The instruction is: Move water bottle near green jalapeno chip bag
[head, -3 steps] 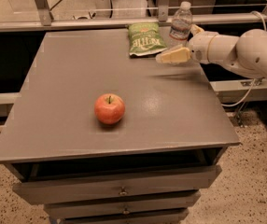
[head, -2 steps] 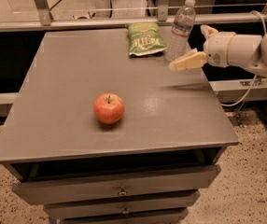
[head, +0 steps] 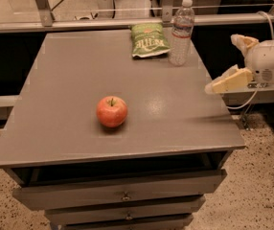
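Note:
The water bottle [head: 181, 32], clear with a white cap, stands upright at the back of the grey table [head: 70, 80]. It is just right of the green jalapeno chip bag [head: 149, 40], which lies flat, and almost touches it. My gripper [head: 230, 61] is off the table's right edge, to the right of and nearer than the bottle, well apart from it. It is open and empty, with one pale finger [head: 223, 83] pointing left over the table edge.
A red apple [head: 111, 111] sits near the middle of the table. Drawers [head: 122, 195] are below the front edge. A metal rail [head: 79, 23] runs behind the table. The floor is speckled at right.
My gripper has pulled back to the right and toward the near side, away from the bottle. The bottle stays standing beside the chip bag.

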You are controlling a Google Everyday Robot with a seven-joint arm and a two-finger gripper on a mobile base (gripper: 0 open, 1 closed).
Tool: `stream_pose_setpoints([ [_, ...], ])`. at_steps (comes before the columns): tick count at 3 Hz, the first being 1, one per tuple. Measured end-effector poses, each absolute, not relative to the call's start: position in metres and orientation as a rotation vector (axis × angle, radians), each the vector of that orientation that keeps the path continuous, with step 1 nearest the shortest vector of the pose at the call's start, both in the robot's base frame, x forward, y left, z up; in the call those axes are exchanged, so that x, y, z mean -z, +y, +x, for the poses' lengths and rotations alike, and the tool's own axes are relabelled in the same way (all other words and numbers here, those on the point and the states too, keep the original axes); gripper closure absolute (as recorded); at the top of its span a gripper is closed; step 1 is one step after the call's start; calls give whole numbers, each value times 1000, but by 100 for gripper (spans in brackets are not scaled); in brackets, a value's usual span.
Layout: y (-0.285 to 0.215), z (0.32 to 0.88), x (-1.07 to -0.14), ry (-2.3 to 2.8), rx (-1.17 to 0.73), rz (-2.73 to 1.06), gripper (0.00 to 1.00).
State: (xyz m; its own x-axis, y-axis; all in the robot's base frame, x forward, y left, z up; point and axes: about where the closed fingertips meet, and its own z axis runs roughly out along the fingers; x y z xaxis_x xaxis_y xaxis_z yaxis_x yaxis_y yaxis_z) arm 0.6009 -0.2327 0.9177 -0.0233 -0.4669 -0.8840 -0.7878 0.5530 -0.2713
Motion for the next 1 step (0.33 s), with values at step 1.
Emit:
stream_pose_setpoints([
  [1,-235,588,-916,1675,-373,-1093,0],
])
